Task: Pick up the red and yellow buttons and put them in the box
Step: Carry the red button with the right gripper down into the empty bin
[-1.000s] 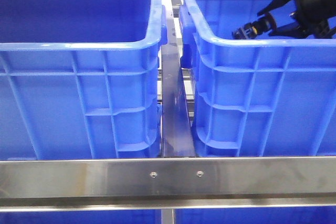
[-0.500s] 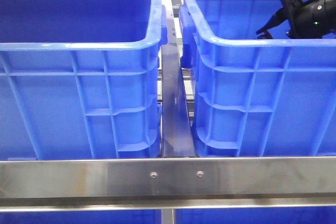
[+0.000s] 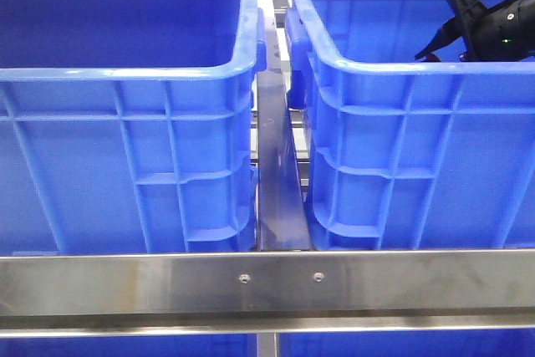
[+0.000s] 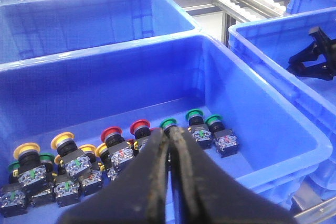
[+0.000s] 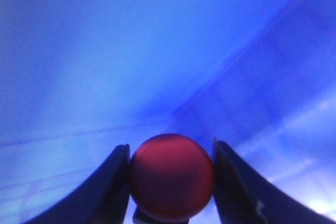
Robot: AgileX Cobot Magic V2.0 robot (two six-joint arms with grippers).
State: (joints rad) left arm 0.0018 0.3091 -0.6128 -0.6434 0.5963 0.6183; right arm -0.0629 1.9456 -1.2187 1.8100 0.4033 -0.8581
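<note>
Right gripper (image 5: 170,182) inside right crate (image 3: 401,68), jaws clamped on red button (image 5: 171,176): placing step. Next: lower, open, release. Left gripper (image 4: 169,145) nearly closed, empty, above left crate (image 4: 273,129) with other buttons (image 4: 65,156) waiting.

Glossy blue plastic crates (image 3: 125,165); brushed metal rail (image 3: 267,282); smooth red button cap (image 5: 171,177).

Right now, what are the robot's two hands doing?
Left gripper: shut, holding nothing, above the buttons.
Right gripper: shut on the red button.
</note>
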